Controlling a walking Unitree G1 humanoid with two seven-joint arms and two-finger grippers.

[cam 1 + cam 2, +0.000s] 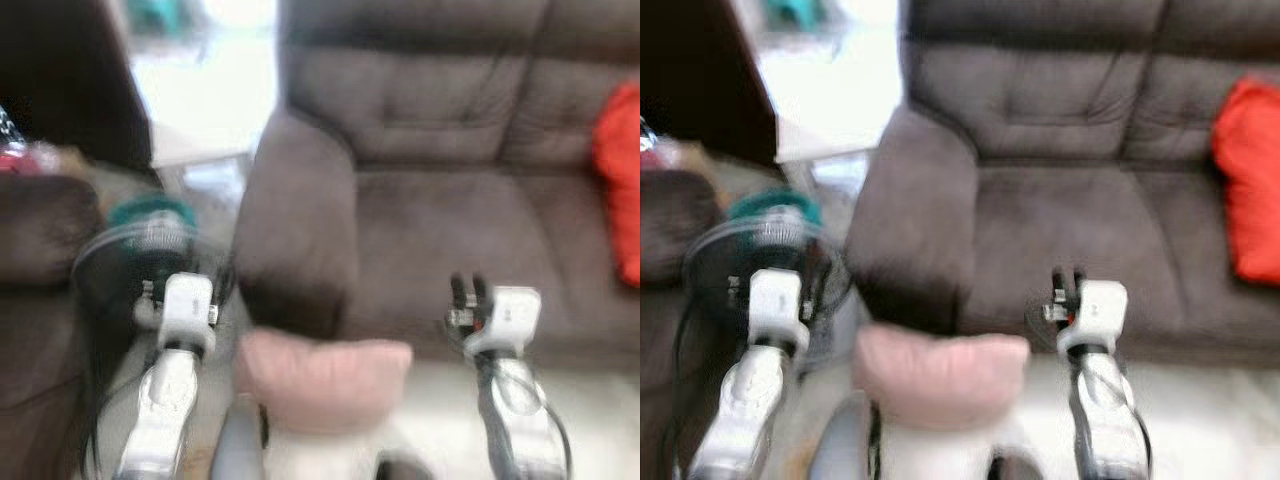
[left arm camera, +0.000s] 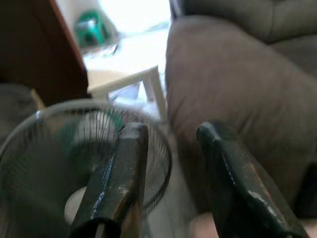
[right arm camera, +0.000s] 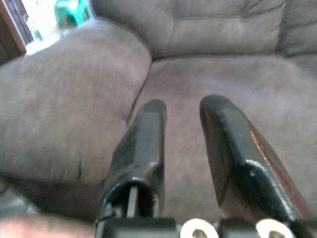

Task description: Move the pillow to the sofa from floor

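A pale pink pillow [image 1: 325,380] lies on the floor against the front of the brown sofa [image 1: 450,220], just below its left armrest [image 1: 295,230]. It sits between my two arms, close to my body. My left gripper [image 2: 171,131] is open and empty, held left of the pillow and pointing at the gap between a fan and the armrest. My right gripper [image 1: 465,287] is open and empty too, raised right of the pillow in front of the sofa seat [image 3: 208,79]. The head views are blurred.
A round floor fan [image 1: 140,260] stands left of the armrest, near my left arm. A red cushion [image 1: 620,190] rests at the sofa's right end. A dark armchair [image 1: 40,280] is at far left, and a white low table [image 1: 200,150] stands behind the fan.
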